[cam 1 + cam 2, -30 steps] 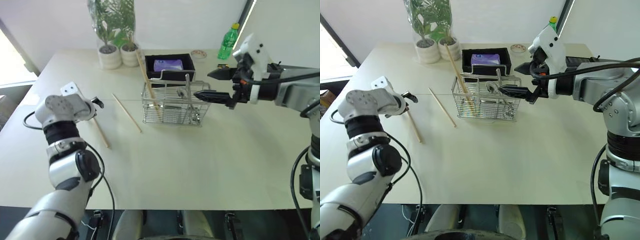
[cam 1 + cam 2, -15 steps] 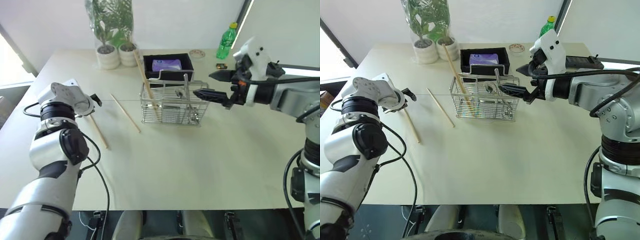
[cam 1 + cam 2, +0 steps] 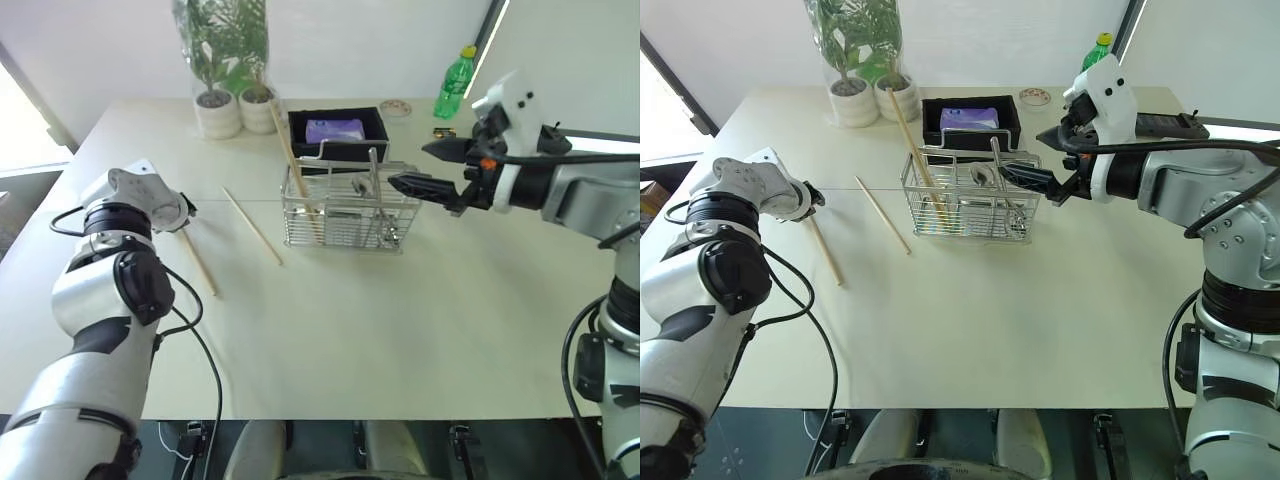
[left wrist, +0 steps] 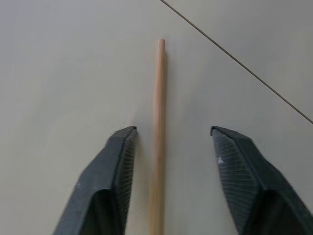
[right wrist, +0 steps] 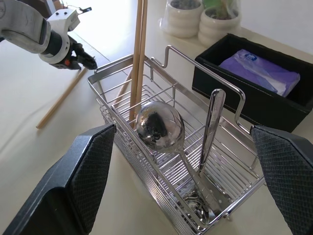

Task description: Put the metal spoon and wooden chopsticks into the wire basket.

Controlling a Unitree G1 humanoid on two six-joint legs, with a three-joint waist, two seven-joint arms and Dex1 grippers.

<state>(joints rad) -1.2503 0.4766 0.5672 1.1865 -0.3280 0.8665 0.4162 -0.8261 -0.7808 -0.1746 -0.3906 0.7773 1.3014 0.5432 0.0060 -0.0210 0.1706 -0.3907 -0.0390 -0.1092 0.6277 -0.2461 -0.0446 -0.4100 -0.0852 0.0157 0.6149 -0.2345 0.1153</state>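
My left end effector (image 4: 168, 147) has come down lower over the worktop (image 3: 400, 310) since a second ago and now straddles one of the wooden chopsticks (image 4: 157, 142). Its fingers (image 4: 120, 161) have drawn in from wide to a narrower gap, not yet touching the stick.

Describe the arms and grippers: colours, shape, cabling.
Both arms have glossy silver-white shells with black joint rings and loose black cables along them. The left gripper and right gripper each have two black tapered fingers with cross-hatched pads; an orange spot marks the right wrist.
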